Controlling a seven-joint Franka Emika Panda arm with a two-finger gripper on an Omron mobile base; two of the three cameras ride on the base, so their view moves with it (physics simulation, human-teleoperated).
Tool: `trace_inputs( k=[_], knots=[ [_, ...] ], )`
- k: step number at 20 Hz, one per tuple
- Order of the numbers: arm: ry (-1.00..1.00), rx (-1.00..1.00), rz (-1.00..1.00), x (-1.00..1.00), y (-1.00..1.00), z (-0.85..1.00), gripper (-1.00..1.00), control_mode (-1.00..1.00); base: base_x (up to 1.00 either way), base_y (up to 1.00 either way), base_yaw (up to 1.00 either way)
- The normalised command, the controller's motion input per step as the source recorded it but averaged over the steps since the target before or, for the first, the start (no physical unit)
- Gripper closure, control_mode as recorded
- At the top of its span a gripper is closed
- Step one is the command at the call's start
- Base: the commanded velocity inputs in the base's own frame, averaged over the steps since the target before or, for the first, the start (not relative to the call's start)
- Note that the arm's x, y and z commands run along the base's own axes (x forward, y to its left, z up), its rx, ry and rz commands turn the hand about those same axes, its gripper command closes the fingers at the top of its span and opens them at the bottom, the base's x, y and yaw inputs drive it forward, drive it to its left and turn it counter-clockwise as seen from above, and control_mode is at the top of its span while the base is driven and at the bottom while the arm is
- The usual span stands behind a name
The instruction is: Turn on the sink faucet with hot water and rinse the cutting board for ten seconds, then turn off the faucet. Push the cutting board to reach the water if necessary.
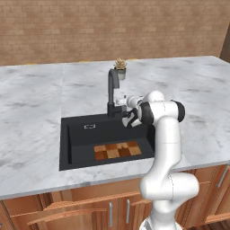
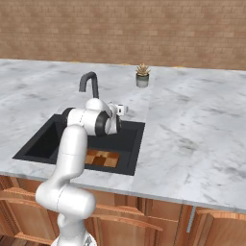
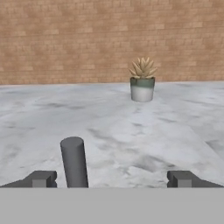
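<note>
Left base view: sink faucet (image 1: 112, 91) stands behind the black sink (image 1: 76, 134); cutting board (image 1: 117, 150) lies flat on the basin floor, toward its front right. The gripper (image 1: 120, 103) sits beside the faucet base.
Right base view: potted plant (image 2: 142, 75) stands on the marble counter (image 2: 192, 120) behind the sink.
Hand view: fingertips (image 3: 41, 179) spread wide, pinching nothing; the faucet's grey lever rises between them, nearer the left one.

Potted plant (image 3: 142, 84) on marble counter (image 1: 36, 103), brick wall (image 2: 120, 29) behind
</note>
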Motion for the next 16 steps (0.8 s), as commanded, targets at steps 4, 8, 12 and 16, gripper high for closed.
trace_inputs(
  k=[4, 8, 12, 16],
  knots=[
    [0.00, 0.00, 0.00, 0.04, 0.03, -0.03, -1.00, -1.00, 0.00, 0.00, 0.00],
    [0.00, 0.00, 0.00, 0.00, 0.00, 0.00, -1.00, -1.00, 0.00, 0.00, 0.00],
    [0.00, 0.00, 0.00, 0.06, 0.00, 0.00, -1.00, -1.00, 0.00, 0.00, 0.00],
    [0.00, 0.00, 0.00, 0.04, 0.01, 0.00, -1.00, -1.00, 0.00, 0.00, 0.00]
  ],
)
